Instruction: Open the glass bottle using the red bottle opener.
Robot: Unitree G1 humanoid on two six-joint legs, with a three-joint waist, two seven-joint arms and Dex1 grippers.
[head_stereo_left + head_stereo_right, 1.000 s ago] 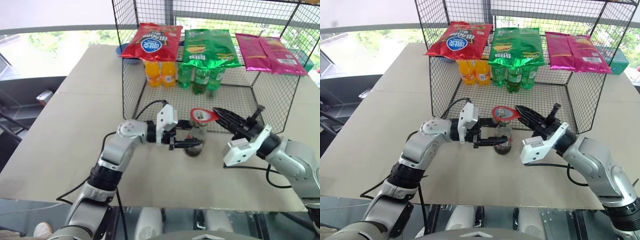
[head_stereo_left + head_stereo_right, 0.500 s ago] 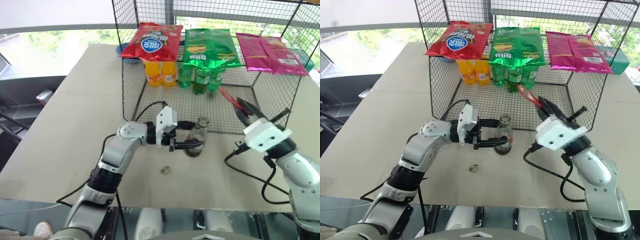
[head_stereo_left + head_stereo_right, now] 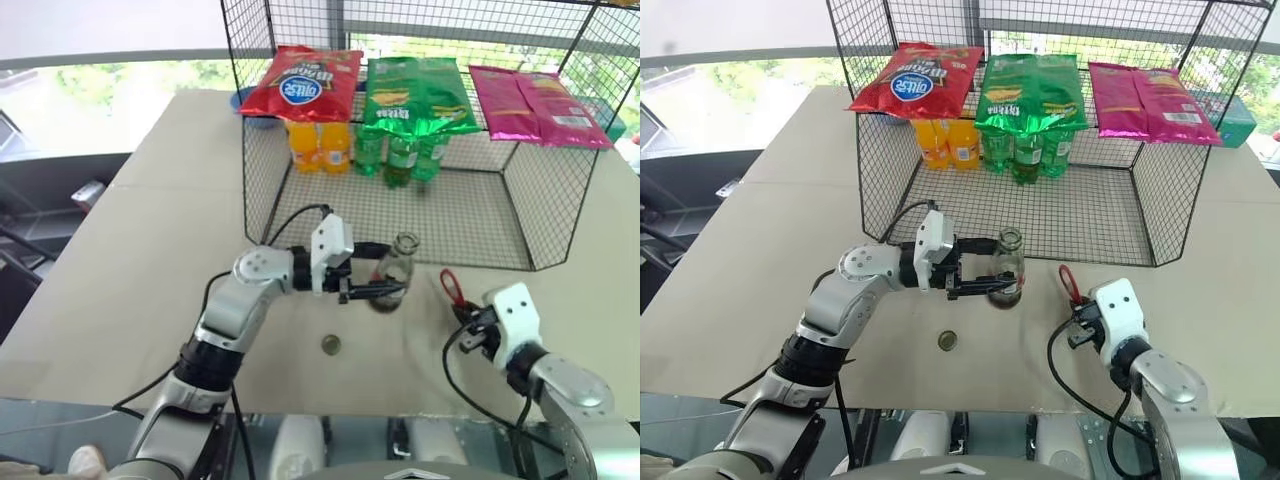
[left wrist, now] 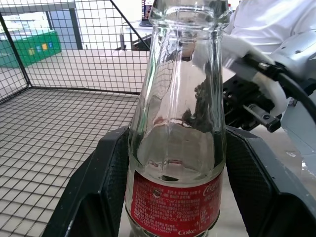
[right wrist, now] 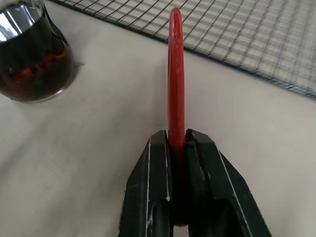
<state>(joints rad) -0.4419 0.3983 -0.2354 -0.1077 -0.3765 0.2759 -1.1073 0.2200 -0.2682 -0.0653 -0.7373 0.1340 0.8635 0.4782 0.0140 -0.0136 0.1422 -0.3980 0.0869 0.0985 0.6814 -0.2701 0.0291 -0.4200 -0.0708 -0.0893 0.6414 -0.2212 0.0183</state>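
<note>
Your left gripper (image 3: pixel 385 289) clamps the bottle (image 3: pixel 392 272), upright and uncapped, just in front of the wire cage (image 3: pixel 520 215). Your right gripper (image 5: pixel 177 140) pinches the red opener (image 5: pixel 175 89) edge-on, low over the table (image 3: pixel 150 260) beside the bottle (apart from it). The cap (image 3: pixel 331 344) lies on open tabletop near the front edge.

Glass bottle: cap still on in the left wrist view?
No. The glass bottle has a bare open mouth between the left gripper's fingers, and a loose cap lies on the table.

Beige table (image 3: pixel 150 230): wire cage (image 3: pixel 500 215), glass bottle (image 3: pixel 393 275), cap (image 3: pixel 331 345).
</note>
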